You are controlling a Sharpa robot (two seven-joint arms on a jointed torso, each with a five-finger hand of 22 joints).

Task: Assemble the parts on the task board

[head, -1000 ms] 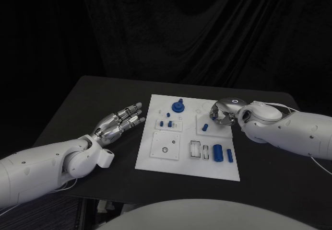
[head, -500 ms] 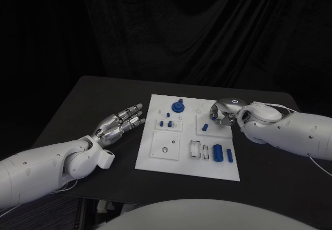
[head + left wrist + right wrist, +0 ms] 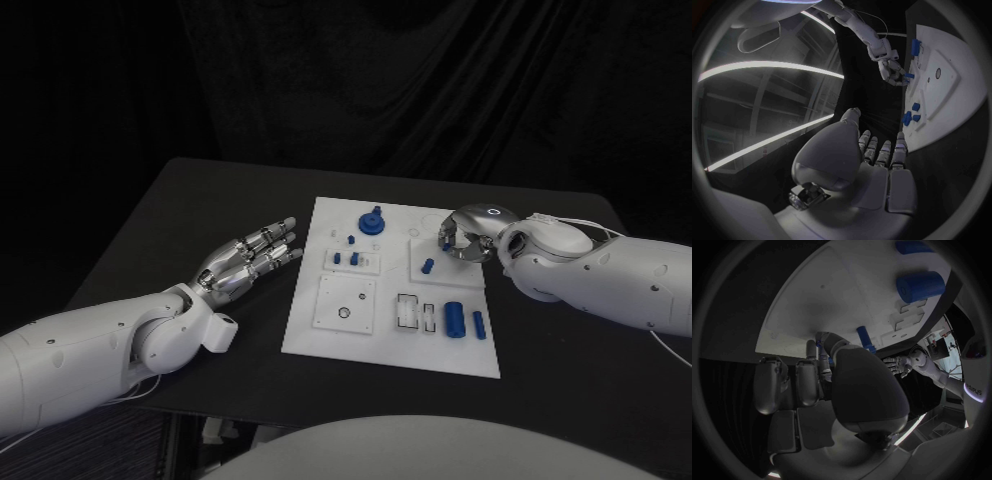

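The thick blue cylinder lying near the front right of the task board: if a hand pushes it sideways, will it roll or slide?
The thick blue cylinder lies on its round side on the white task board, so a sideways push would probably roll it. It looks short and solid, likely stiff. Its smooth surface may slip in metal fingers. A thinner blue peg beside it could stop the roll.
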